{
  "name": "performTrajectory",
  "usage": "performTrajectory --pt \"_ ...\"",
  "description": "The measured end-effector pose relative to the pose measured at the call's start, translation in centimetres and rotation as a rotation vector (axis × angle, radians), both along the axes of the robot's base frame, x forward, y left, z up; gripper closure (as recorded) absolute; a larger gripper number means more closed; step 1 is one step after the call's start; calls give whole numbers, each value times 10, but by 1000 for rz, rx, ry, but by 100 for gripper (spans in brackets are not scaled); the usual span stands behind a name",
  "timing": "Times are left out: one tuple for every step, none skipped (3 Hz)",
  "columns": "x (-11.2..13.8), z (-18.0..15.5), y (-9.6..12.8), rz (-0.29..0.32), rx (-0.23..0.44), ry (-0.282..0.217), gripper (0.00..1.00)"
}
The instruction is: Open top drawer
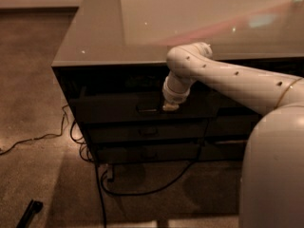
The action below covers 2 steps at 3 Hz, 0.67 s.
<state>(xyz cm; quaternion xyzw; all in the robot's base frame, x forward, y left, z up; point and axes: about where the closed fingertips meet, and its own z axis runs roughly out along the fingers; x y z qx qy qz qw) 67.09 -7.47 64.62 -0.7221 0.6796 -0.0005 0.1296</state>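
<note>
Dark grey-black front of the wide top drawer (109, 109) sat right under the overhang of the glossy grey counter (95, 46), uppermost of three stacked fronts. Its small rectangular metal pull (147, 109) was at centre. Couldn't tell if the front was flush or out a bit; too dark there.

Camera view only:
- White jointed robot arm (237, 80) came in from the right, bent at the counter edge and pointed down.
- Tan-tipped gripper (171, 107) was against the top drawer front, just right of the pull, level with it. Contact with the pull itself: couldn't tell. Open or closed, holding anything: couldn't tell.
- Two thinner dark drawers (147, 132) below, similar pulls, both looked closed.
- Black cables (142, 190) ran from under the cabinet across the brown floor (33, 103).
- Rounded white robot body (275, 170) filled the lower right corner.
</note>
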Motion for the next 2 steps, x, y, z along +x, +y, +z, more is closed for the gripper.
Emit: performTrajectory --pt "0 8 0 0 0 0 100" --pt "0 16 0 0 0 0 81"
